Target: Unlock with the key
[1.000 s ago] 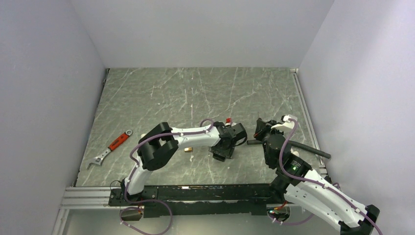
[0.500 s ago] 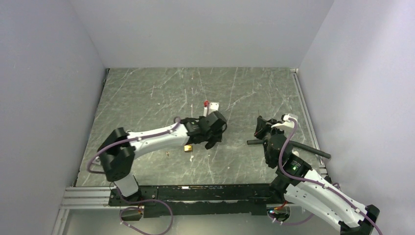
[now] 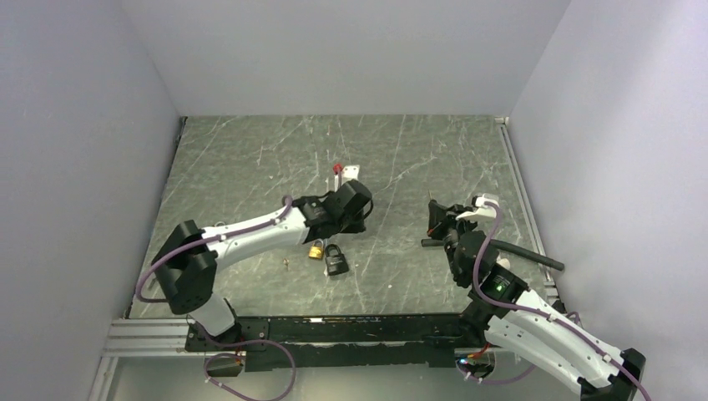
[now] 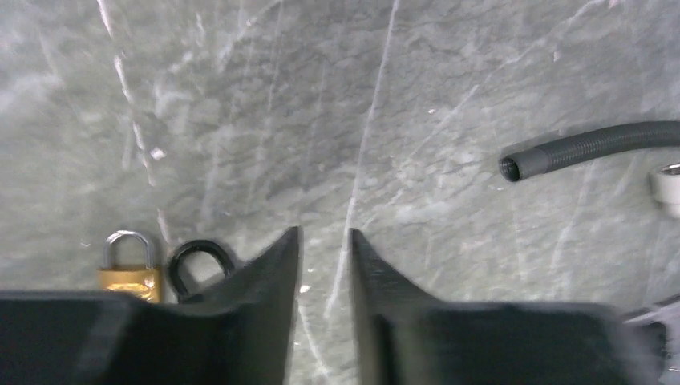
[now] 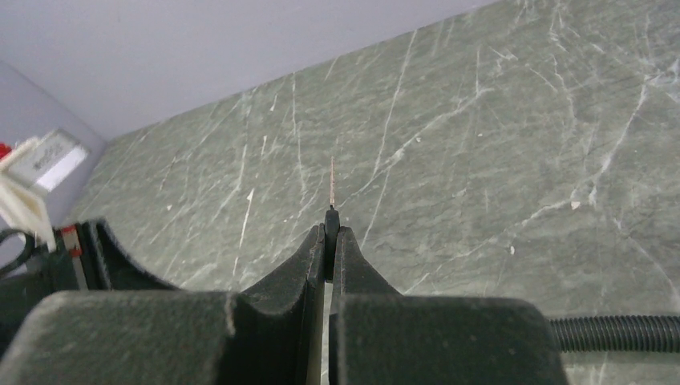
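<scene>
Swinging off the 2 locks within 1 second, the left gripper left the black padlock lying just beside the brass padlock, its jaws barely parted and empty. The right gripper pinched the key tight, well apart from both locks, so insertion seemed next.

The left hand, fingers slightly parted, is crowding the far side of the brass padlock and black padlock, and its arm is barring their left side. Bare tabletop is stretching from them toward the right hand, which is pinching the key. Only the end of the black hose is poking into that lane.
</scene>
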